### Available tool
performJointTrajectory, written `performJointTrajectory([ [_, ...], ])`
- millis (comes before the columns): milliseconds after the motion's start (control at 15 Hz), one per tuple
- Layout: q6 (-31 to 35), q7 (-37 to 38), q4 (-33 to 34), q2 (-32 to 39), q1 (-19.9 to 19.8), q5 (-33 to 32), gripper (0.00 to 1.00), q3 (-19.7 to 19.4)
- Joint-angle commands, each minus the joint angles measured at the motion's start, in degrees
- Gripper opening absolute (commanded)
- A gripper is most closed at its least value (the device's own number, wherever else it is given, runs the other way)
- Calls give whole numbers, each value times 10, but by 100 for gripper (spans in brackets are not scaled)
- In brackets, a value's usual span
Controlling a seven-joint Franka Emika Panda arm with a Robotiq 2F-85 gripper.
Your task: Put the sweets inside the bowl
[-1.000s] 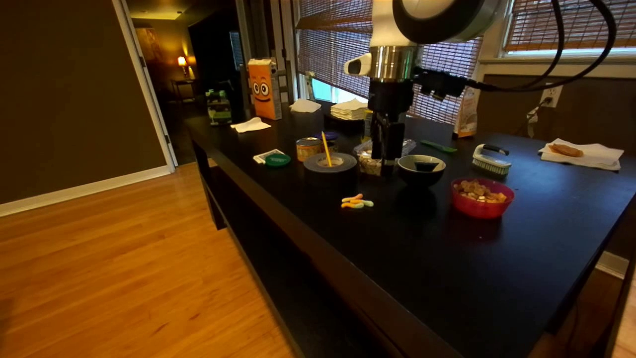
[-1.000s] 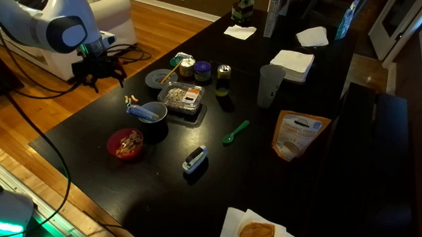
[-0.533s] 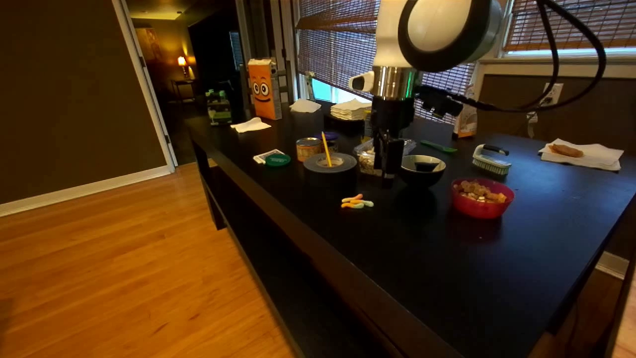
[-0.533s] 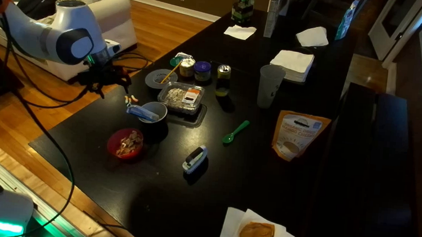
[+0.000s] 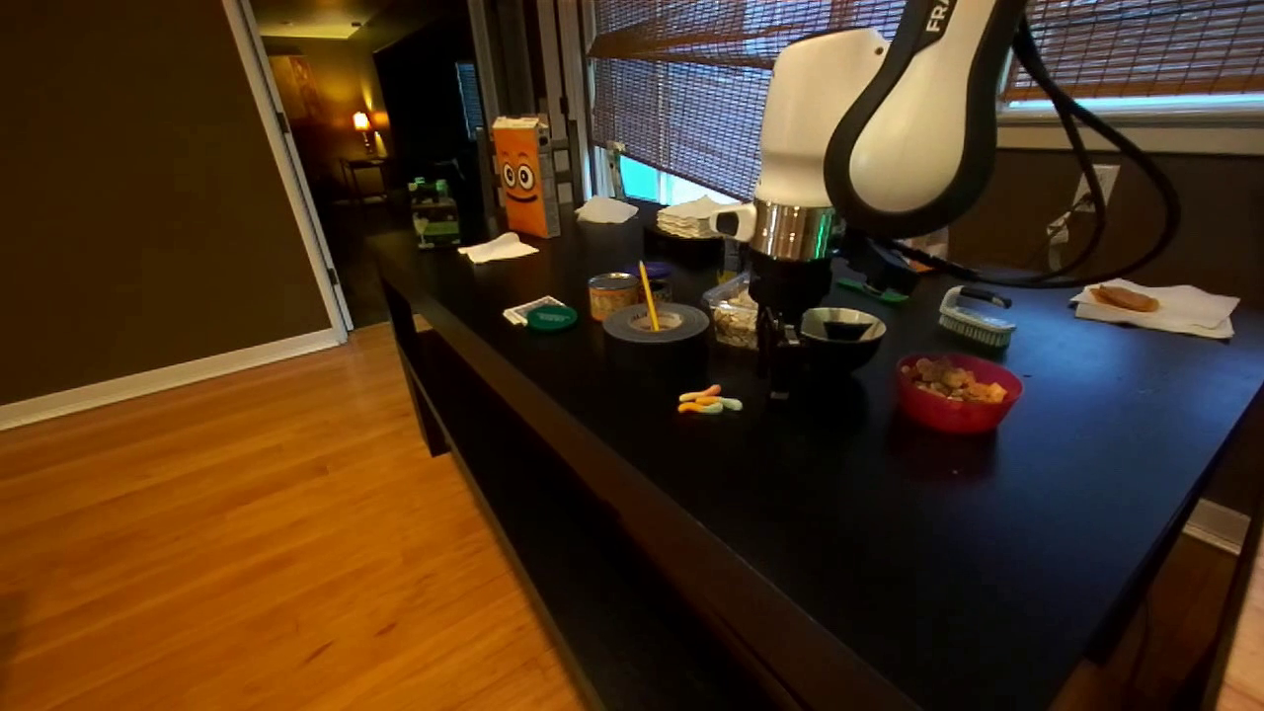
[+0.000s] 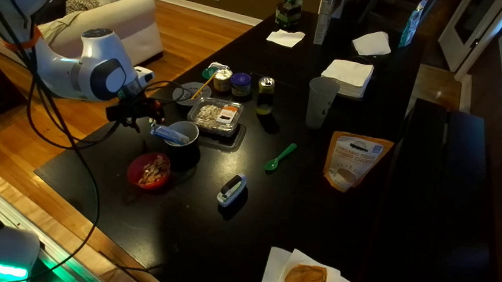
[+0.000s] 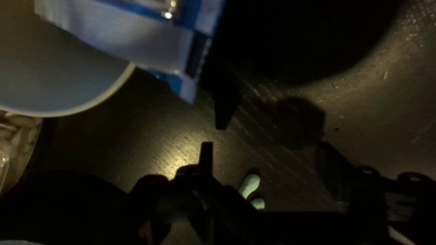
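The sweets (image 5: 711, 401) were a small loose cluster of slim, curved pieces, coloured orange, yellow and pale green. They lay flat, some resting across others, near the gripper (image 7: 264, 146) but apart from it. In the wrist view I made out just two pale green ends, low in the gap between its parted fingers; the rest was hidden. I saw two bowls and couldn't tell which one was meant. The dark bowl (image 5: 847, 355), pale within, stood upright just beside the gripper, its mouth partly covered. The red bowl (image 5: 948, 418), part-filled, stood upright farther from the gripper.
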Motion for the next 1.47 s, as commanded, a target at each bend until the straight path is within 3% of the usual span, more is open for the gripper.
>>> performJointTrajectory([
  [0,22,47,24,28,35,-37,64,-27],
  [67,24,53,28,32,41,-40,61,-31],
  [133,24,57,34,36,47,-42,66,-34],
  [267,24,63,43,42,56,-45,65,-38],
  [667,22,65,70,63,60,-45,48,-37],
  [733,20,65,74,67,59,-44,40,-36],
  [800,18,64,78,68,59,-45,44,-37],
  [1000,15,63,82,71,56,-44,28,-37],
  [1067,13,63,83,71,56,-45,13,-37],
  [1267,7,61,81,68,52,-44,0,-34],
  [1400,5,61,75,59,50,-43,0,-32],
])
